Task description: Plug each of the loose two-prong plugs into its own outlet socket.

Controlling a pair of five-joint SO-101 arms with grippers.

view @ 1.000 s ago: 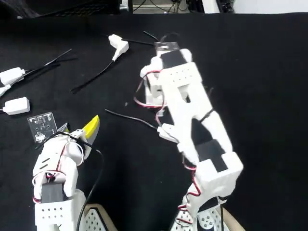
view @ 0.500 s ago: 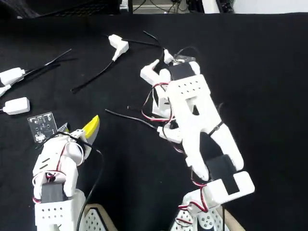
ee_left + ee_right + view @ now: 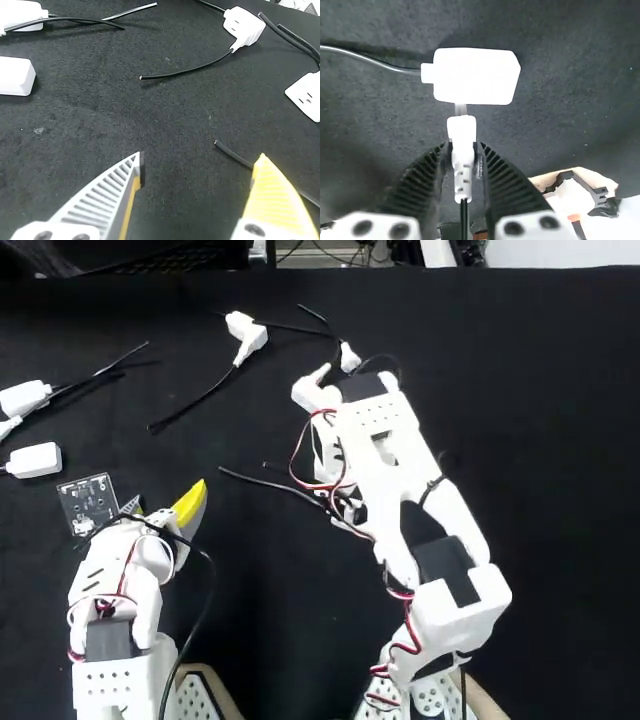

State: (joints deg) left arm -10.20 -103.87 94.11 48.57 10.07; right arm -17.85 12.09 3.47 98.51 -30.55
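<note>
My right gripper point(image 3: 462, 165) is shut on a small white two-prong plug point(image 3: 462, 150). The plug's metal prong touches the near side of a white outlet socket point(image 3: 472, 76), whose wire leads away sideways. In the high view the right arm point(image 3: 385, 460) stretches over the table's middle, its gripper end near a small white piece point(image 3: 349, 358) on a black wire. My left gripper point(image 3: 200, 160) stands open over bare black cloth, and its yellow finger point(image 3: 190, 502) shows on the gripper's right side. Another white socket with two slots point(image 3: 306, 94) lies farther off.
A white plug on a black wire point(image 3: 247, 335) lies at the back. Two white blocks point(image 3: 25, 397) point(image 3: 35, 459) and a small circuit board point(image 3: 88, 498) sit at the left edge. Loose black wires point(image 3: 190, 400) cross the black cloth. The right side holds nothing.
The right arm's wrist end has drawn back from the far side, uncovering a small white piece on a black wire. The left arm has not moved.
</note>
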